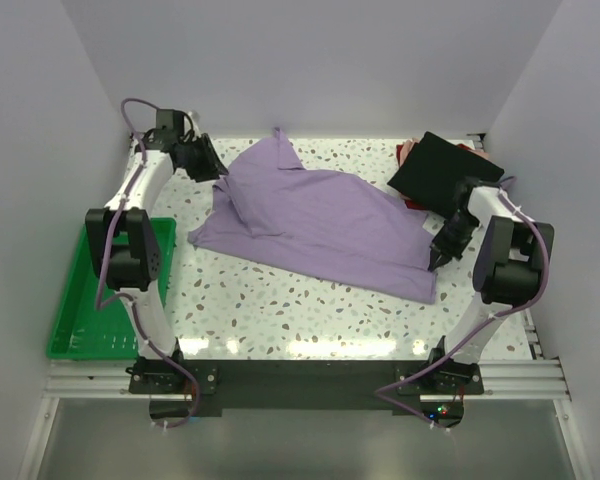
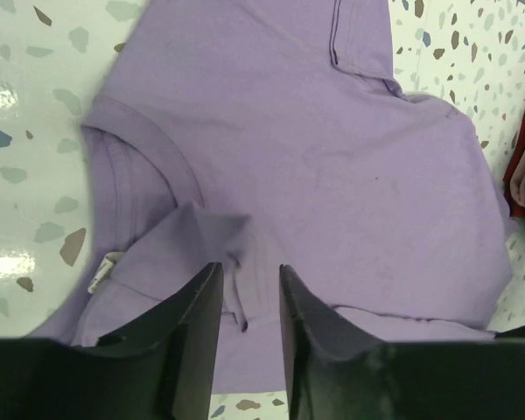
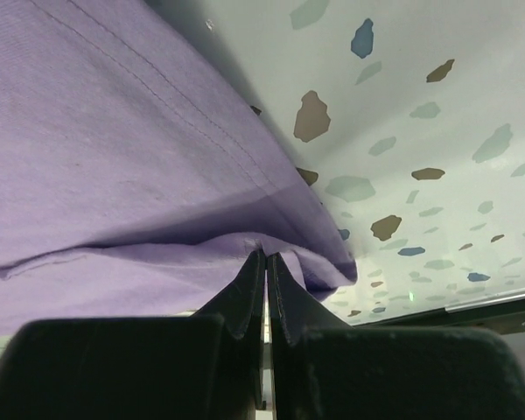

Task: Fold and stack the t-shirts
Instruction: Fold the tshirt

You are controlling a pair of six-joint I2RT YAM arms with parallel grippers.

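White walls (image 1: 310, 60), speckled table (image 1: 310, 310), lavender t-shirt (image 1: 320, 220) spread; left hand (image 2: 249, 273) narrowly parted, right hand (image 3: 264, 258) pinching its hem

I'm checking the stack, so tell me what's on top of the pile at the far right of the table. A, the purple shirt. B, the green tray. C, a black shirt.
C: the black shirt lies over red cloth at the far right, while the purple shirt is spread mid-table and the tray sits at the left.
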